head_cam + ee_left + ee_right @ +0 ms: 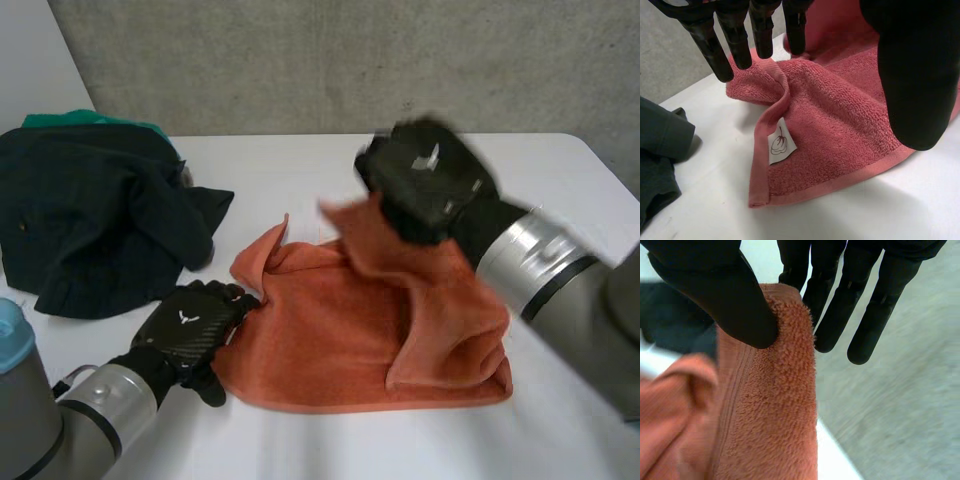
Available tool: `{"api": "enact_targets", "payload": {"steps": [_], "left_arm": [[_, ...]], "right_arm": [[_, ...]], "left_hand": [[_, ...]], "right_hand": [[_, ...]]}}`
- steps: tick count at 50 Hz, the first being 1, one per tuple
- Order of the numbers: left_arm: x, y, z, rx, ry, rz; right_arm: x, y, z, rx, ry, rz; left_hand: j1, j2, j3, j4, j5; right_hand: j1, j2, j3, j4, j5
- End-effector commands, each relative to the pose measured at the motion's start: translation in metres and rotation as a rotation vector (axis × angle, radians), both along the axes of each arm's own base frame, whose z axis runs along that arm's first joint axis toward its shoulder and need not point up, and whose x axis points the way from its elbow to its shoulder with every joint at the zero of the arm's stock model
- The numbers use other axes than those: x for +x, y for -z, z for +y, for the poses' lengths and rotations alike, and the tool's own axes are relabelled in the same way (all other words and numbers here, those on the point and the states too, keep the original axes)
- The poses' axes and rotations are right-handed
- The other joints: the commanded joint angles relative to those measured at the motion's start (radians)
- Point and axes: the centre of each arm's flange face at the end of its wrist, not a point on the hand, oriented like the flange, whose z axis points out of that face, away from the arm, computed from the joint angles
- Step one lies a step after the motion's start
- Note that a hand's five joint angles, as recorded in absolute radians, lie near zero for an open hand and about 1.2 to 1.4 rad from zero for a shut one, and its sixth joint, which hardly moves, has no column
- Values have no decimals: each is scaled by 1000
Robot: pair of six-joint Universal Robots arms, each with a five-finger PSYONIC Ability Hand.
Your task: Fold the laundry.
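- While pinching one edge of the single orange towel (330, 340) in the right hand (425, 180), holding that edge up, well above the white bench (300, 170).
- Clamping the terry edge between the thumb (725, 295) and the straight fingers (830, 315) of that right hand, with the cloth hanging down from the pinch.
- Lying otherwise on the middle of the bench, rumpled, with one tall fold running down from the raised edge to the towel's near right corner.
- Resting the left hand (190, 335) at the towel's left edge, released and grasping nothing.
- Holding the left hand's fingers (740, 40) straight by a raised ridge of the hem, with its thumb (915, 75) over the pile on the ridge's other side; touching the cloth or not, cannot tell.
- Showing one white label (781, 142) with a small dark red drawing, sewn at the hem near the left hand's fingertips.
- Lying just beside the towel, to its left: one heap of dark clothing (100, 210), number of pieces in it impossible to tell.
- Peeking out at the far side of that heap: one green cloth (90, 122).
- Standing behind the bench: one grey concrete wall (350, 60).
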Motion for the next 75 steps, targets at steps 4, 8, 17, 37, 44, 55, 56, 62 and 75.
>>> {"api": "enact_targets", "payload": {"steps": [4,8,17,37,44,55,56,62,75], "left_arm": [[-11,4,3,14,-29,-11],[-12,6,5,13,-39,-23],[-12,2,6,-7,-45,-21],[-6,0,-4,-26,-76,-25],[5,-5,-17,-38,-113,-11],[10,-15,-20,-63,-108,21],[10,-16,-20,-64,-109,23],[9,-14,-18,-52,-108,28],[10,-13,-18,-49,-112,26]], "right_arm": [[-27,-83,-16,-104,209,-207],[-39,-97,-36,-148,295,-231],[-65,-46,-133,-56,470,-162],[-57,44,-197,-30,670,76],[-21,46,-98,28,172,273],[-9,113,-35,72,-144,597],[-9,117,-35,74,-153,611],[-7,144,-48,75,-167,651],[2,165,-73,-4,-99,612]], "left_hand": [[-60,-50,-52,-44,-39],[-78,-68,-69,-62,-57],[-89,-80,-81,-73,-69],[-90,-80,-82,-74,-69],[-90,-80,-82,-74,-69],[-90,-80,-82,-74,-69],[-90,-80,-82,-74,-69],[-90,-80,-82,-74,-69],[-90,-80,-82,-74,-69]], "right_hand": [[282,224,211,203,240],[282,224,211,203,240],[282,224,211,203,240],[-940,-997,-1011,-1019,-982],[-940,-997,-1011,-1019,-982],[-635,-692,-706,-714,-677],[-611,-669,-683,-691,-653],[-570,-628,-641,-649,-612],[-398,-455,-469,-477,-440]]}}
